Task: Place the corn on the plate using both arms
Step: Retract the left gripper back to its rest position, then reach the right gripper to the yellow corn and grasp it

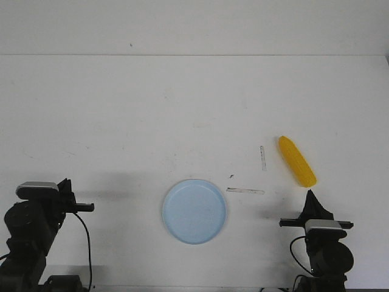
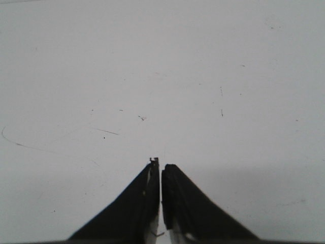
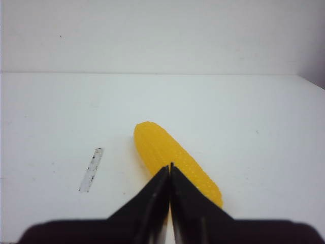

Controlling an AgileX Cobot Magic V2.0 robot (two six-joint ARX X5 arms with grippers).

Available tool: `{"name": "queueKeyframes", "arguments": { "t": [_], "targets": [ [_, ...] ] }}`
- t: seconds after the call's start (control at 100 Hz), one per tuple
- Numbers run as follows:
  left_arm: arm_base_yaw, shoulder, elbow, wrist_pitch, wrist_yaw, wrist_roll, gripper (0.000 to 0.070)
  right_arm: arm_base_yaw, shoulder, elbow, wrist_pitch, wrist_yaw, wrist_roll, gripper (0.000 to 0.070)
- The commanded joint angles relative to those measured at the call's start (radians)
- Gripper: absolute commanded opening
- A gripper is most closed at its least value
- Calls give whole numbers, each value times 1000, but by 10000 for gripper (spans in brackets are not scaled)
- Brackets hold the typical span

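The yellow corn (image 1: pixel 296 160) lies on the white table at the right, slanting from far left to near right. The pale blue plate (image 1: pixel 194 211) sits near the front middle, bare. My right gripper (image 1: pixel 312 196) is shut and empty, just in front of the corn's near end; in the right wrist view its tips (image 3: pixel 169 166) point at the corn (image 3: pixel 172 158), and I cannot tell if they touch it. My left gripper (image 1: pixel 90 207) is shut and empty at the front left, over bare table in the left wrist view (image 2: pixel 160 163), well left of the plate.
Two worn strips of tape lie on the table between plate and corn: one (image 1: pixel 245 191) right of the plate, one (image 1: pixel 263 157) left of the corn, also in the right wrist view (image 3: pixel 91 169). The table's back edge (image 1: pixel 194 55) meets a white wall.
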State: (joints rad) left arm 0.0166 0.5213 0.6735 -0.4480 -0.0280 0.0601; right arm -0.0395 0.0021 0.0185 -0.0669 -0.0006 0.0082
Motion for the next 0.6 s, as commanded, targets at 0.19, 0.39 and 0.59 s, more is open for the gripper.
{"name": "queueKeyframes", "arguments": {
  "t": [0.19,0.39,0.59],
  "targets": [
    [2,7,3,84,-2,-53,0,1,7,188,13,76,18,5],
    [-2,7,3,96,-2,-53,0,2,202,460,-7,27,16,5],
    [-19,7,3,96,-2,-53,0,1,533,791,-179,-31,12,10]
  ]
}}
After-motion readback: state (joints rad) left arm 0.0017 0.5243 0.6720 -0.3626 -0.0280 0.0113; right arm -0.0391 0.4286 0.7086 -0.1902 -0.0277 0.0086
